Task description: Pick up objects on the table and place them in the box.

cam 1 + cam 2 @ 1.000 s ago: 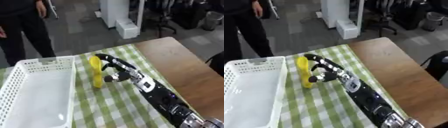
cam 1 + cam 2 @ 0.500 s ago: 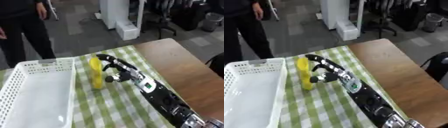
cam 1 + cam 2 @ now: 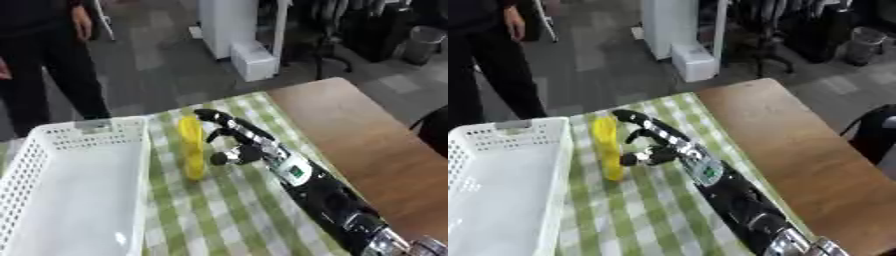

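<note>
On the green-and-white checked cloth (image 3: 219, 220), the robot's right arm runs up from the lower right corner. Its right hand (image 3: 238, 145) is beside a long yellow object (image 3: 192, 147) that stands upright on the cloth; the fingers (image 3: 219, 120) are spread and curved toward its top, with the thumb tip near its middle, and whether they touch it cannot be told. Left of the yellow object, just beside it, stands the white perforated basket (image 3: 136, 165). To the right, bare brown tabletop (image 3: 367, 135) shows.
</note>
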Tool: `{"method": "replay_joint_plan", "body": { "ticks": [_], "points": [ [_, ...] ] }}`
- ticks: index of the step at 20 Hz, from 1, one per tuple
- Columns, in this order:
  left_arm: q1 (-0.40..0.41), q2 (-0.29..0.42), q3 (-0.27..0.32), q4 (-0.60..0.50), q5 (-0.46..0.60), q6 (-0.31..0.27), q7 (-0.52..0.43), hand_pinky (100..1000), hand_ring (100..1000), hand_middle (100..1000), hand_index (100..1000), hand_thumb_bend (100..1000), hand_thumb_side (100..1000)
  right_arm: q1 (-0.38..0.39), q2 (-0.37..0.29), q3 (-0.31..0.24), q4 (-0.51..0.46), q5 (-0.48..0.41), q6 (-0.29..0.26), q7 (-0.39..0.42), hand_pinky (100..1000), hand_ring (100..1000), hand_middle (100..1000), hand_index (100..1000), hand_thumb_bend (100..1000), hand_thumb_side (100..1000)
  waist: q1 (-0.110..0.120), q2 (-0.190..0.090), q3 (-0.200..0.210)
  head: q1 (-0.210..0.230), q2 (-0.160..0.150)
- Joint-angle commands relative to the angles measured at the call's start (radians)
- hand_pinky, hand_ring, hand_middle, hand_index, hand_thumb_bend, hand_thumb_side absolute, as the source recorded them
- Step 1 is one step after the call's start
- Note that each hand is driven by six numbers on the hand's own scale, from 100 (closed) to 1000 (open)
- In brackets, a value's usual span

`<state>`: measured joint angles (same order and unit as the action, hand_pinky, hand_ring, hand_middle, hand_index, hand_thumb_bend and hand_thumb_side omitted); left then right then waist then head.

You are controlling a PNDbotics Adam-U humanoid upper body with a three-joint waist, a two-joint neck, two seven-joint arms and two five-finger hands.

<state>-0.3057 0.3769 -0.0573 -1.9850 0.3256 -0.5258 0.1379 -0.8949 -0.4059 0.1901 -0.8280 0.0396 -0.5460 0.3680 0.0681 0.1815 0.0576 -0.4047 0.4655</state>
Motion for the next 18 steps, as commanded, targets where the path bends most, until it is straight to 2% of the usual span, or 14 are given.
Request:
{"method": "replay_joint_plan", "body": {
  "ticks": [1, 9, 18],
  "points": [
    [-0.012, 0.002, 0.005, -0.015, -0.004, -0.001, -0.005, 643, 593, 861, 897, 383, 771, -0.033, -0.027, -0.01, -0.008, -0.002, -0.003, -0.01, 690, 1000, 1000, 1000, 1000, 700, -0.005, -0.007, 0.011, -0.007, -0.022],
    [-0.017, 0.001, 0.002, -0.015, -0.007, -0.002, -0.015, 641, 591, 862, 898, 384, 773, -0.043, -0.037, -0.016, -0.013, -0.006, -0.003, -0.021, 690, 1000, 1000, 1000, 1000, 703, -0.019, 0.019, 0.044, -0.009, -0.033],
    [-0.021, -0.002, 0.0, -0.015, -0.005, 0.0, -0.02, 642, 591, 863, 898, 384, 772, -0.049, -0.036, -0.015, -0.012, -0.005, -0.001, -0.024, 694, 1000, 1000, 1000, 1000, 697, -0.021, 0.025, 0.05, -0.009, -0.04]
  ]
}}
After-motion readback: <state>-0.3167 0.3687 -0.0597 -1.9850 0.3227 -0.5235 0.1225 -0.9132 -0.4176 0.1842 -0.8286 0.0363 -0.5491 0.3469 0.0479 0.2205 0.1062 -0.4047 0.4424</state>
